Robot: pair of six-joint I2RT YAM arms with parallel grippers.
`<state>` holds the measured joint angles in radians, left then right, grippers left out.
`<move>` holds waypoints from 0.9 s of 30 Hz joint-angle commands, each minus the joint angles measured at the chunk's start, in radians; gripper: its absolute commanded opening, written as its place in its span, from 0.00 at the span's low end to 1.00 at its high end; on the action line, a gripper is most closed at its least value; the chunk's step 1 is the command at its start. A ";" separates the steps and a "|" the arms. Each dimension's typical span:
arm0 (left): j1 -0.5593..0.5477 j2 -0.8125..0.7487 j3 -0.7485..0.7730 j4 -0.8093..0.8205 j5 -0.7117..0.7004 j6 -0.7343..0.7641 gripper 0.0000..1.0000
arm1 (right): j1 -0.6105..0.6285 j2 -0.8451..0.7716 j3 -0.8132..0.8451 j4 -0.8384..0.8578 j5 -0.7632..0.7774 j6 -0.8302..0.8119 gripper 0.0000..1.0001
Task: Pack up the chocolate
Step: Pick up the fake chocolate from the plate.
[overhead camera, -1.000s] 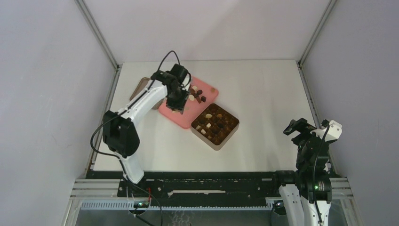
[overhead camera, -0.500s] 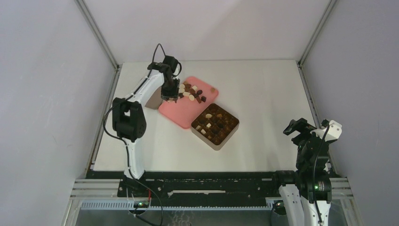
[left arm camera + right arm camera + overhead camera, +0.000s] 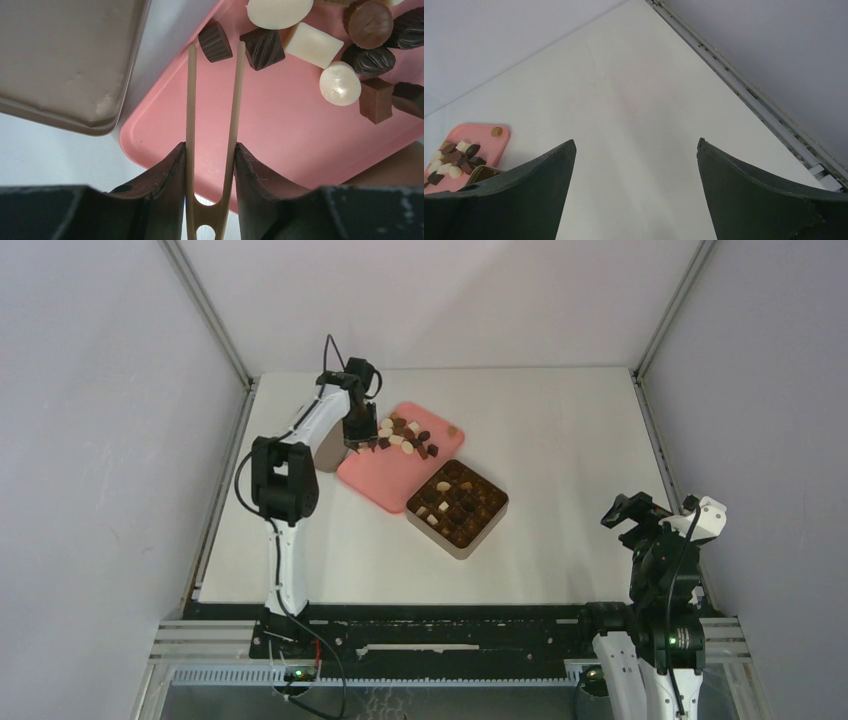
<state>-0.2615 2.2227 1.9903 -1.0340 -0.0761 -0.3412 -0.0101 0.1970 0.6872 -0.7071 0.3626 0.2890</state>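
Observation:
The chocolate [image 3: 405, 438] lies as a pile of dark, brown and cream pieces at the far end of a pink tray [image 3: 385, 480]. A few more pieces sit in the grid of the square tin [image 3: 485, 533]. My left gripper [image 3: 358, 435] hangs over the tray's left corner, shut on thin wooden tongs [image 3: 235, 95]. The tong tips stand apart, and a dark cup-shaped chocolate [image 3: 215, 41] sits between them at their ends. I cannot tell whether they touch it. Another dark piece [image 3: 263, 47] lies just right of them. My right gripper [image 3: 630, 512] is open and empty near its base.
The tan tin lid [image 3: 60, 55] lies flat just left of the pink tray [image 3: 280, 125], partly under my left arm. In the right wrist view the tray [image 3: 474, 137] shows at far left, and a metal rail [image 3: 749, 95] runs along the table's right edge.
My left gripper has moved back, slightly left and down with the tongs, over the tray's left part beside the pile. The right arm has not moved.

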 commanded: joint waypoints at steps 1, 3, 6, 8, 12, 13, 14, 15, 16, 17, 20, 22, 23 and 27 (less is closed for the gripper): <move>0.012 0.009 0.071 0.032 -0.013 -0.027 0.41 | 0.007 -0.008 0.002 0.036 -0.005 -0.019 1.00; 0.014 0.020 0.082 0.031 -0.003 -0.028 0.40 | 0.007 -0.010 0.002 0.036 -0.005 -0.019 1.00; 0.015 0.026 0.084 0.028 0.008 -0.024 0.36 | 0.007 -0.008 0.002 0.037 -0.004 -0.019 1.00; 0.014 0.021 0.074 0.025 0.004 -0.019 0.32 | 0.007 -0.007 0.002 0.037 -0.004 -0.019 1.00; 0.015 -0.011 0.042 0.022 0.000 -0.004 0.25 | 0.007 -0.007 0.002 0.037 -0.004 -0.019 1.00; 0.015 -0.023 0.033 0.019 0.000 0.001 0.22 | 0.007 -0.007 0.002 0.037 -0.004 -0.019 1.00; 0.015 -0.037 0.021 0.017 -0.001 0.006 0.20 | 0.007 -0.007 0.002 0.037 -0.004 -0.019 1.00; 0.015 -0.052 0.009 0.015 -0.001 0.013 0.19 | 0.007 -0.008 0.002 0.037 -0.004 -0.020 1.00; 0.015 -0.074 -0.006 0.015 -0.001 0.020 0.17 | 0.007 -0.007 0.002 0.037 -0.004 -0.020 1.00; 0.015 -0.089 -0.020 0.014 -0.002 0.027 0.15 | 0.007 -0.008 0.002 0.037 -0.004 -0.020 1.00; 0.015 -0.135 -0.066 0.011 0.000 0.051 0.11 | 0.007 -0.011 0.002 0.037 -0.002 -0.020 1.00; 0.014 -0.161 -0.095 0.009 -0.001 0.064 0.07 | 0.007 -0.013 0.002 0.037 -0.002 -0.021 1.00; 0.014 -0.172 -0.107 0.001 0.001 0.070 0.06 | 0.007 -0.013 0.002 0.037 -0.002 -0.020 1.00; 0.013 -0.224 -0.178 0.007 0.022 0.088 0.06 | 0.007 -0.014 0.002 0.038 -0.004 -0.021 1.00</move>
<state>-0.2527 2.1044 1.8690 -1.0321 -0.0715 -0.2962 -0.0101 0.1932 0.6872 -0.7067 0.3607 0.2890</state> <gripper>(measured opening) 0.353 0.993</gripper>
